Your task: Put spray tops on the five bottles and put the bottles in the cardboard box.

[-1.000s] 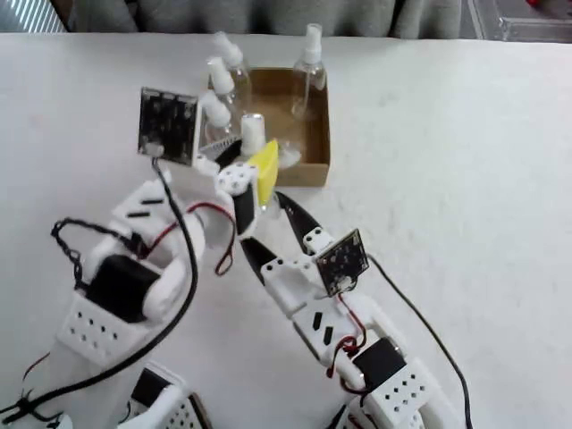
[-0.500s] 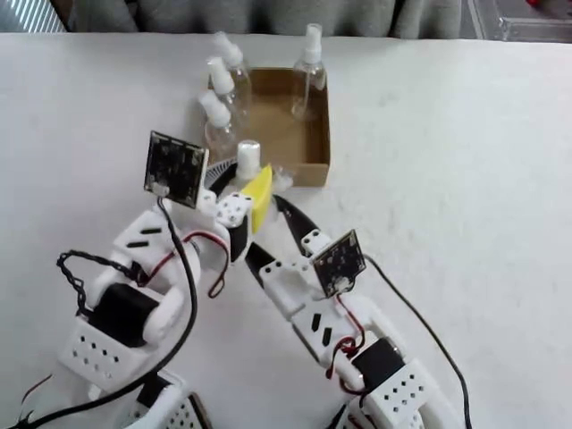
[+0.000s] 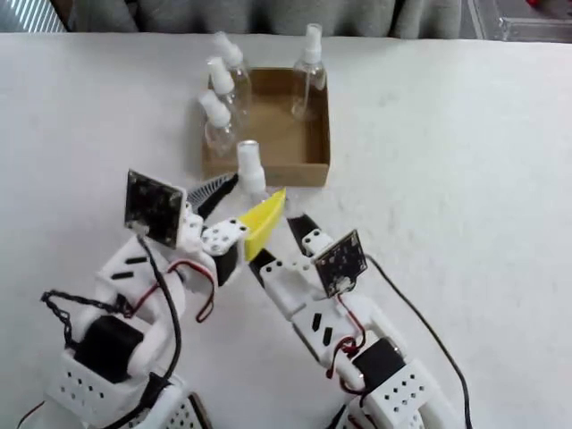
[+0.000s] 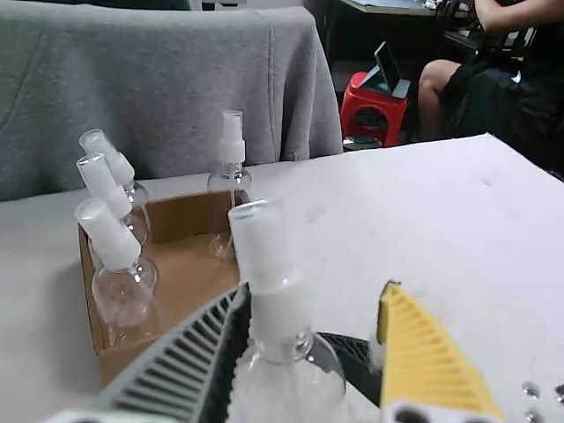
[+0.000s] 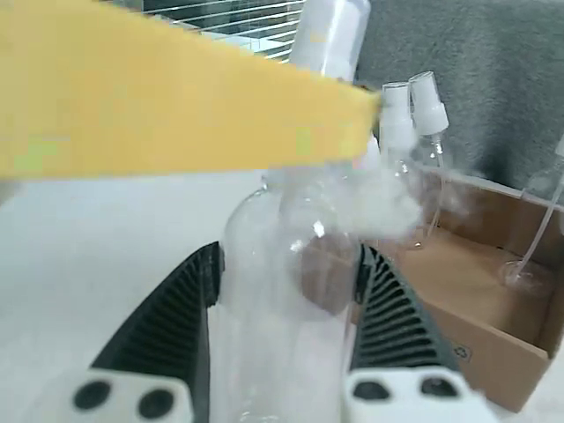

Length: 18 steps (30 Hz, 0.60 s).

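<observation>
The left gripper (image 3: 257, 188) is wide open, its grey jaw touching the loose bottle (image 3: 250, 165) and its yellow jaw standing apart from it. That bottle, spray top on, stands upright on the table (image 3: 447, 179) just below the box (image 3: 295, 172) at upper centre of the high view. The right gripper (image 5: 288, 256) appears to clasp the bottle's body from both sides, though contact is hard to judge. Four other bottles (image 3: 310, 67) stand inside the box.
</observation>
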Motion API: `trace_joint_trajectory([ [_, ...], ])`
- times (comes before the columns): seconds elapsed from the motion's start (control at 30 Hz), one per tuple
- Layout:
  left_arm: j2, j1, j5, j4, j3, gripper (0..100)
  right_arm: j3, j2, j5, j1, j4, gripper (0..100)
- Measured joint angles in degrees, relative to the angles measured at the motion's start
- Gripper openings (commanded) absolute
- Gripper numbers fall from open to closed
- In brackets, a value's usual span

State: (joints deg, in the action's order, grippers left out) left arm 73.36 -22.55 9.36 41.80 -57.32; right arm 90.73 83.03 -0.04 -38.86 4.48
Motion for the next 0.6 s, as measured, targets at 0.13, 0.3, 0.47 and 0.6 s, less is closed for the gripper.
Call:
trace_joint_trajectory([
  [0.13, 3.78, 0.09, -0.09, 0.0, 0.0, 24, 0.44, 0.0, 0.0, 0.0, 0.0, 1.5],
  [0.3, 9.32, 2.73, -0.09, 0.0, 0.0, 24, 0.44, 0.0, 0.0, -0.09, 0.0, 1.5],
  [0.47, 14.15, 7.56, -0.09, 2.11, 0.0, 24, 0.44, 0.0, 0.0, 1.41, 0.0, 1.5],
  [0.6, 18.64, 8.7, -0.09, 6.51, 0.0, 21, 0.44, 0.0, 0.0, 1.76, 0.0, 1.5],
])
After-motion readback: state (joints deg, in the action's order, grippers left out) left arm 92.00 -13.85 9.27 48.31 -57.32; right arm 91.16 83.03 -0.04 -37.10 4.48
